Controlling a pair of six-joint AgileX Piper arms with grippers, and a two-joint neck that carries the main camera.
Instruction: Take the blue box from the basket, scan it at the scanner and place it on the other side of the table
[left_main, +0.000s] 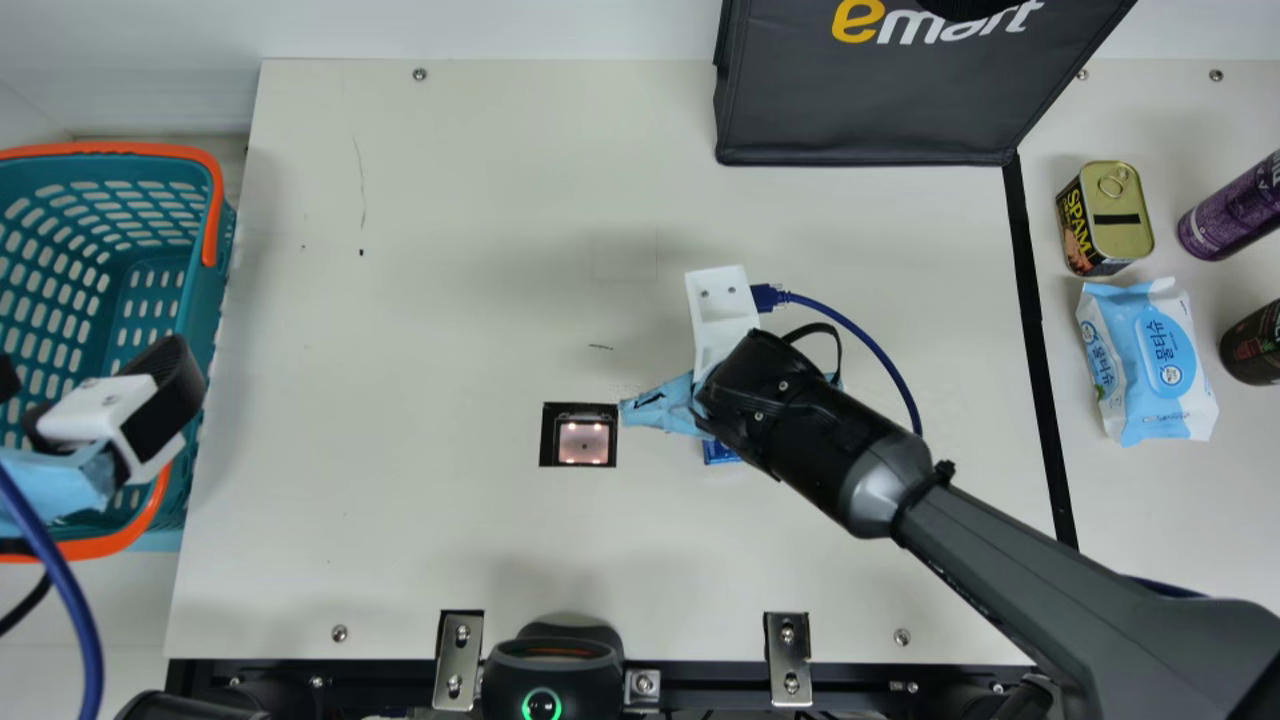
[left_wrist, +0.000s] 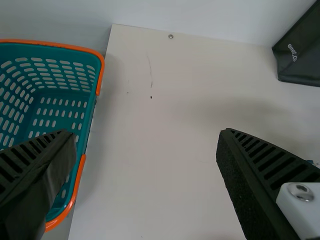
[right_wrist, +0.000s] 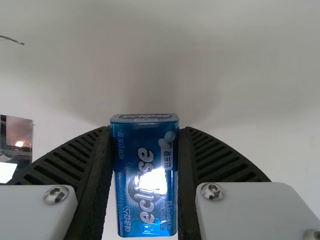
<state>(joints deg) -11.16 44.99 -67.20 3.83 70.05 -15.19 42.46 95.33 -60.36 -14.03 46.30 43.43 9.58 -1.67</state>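
The right gripper (left_main: 742, 395) grasps the blue box (right_wrist: 145, 175) between its jaws, beside the scanner (left_main: 584, 443) on the white bench (left_main: 450, 250).
A teal basket (left_main: 150, 280) with slotted walls and orange rim stands at the bench's left; over it, the left gripper (left_main: 88, 375) has its jaws spread, released. A black bag (left_main: 870, 110) sits at the far edge. The box is upright in the right wrist view, glossy, metallic blue, with white lettering and a bright glare.

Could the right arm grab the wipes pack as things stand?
Probably not yet: the right gripper is closed on the blue box, which would need setting down first. Nothing lies on top of the wipes pack, so access from above looks free after that.
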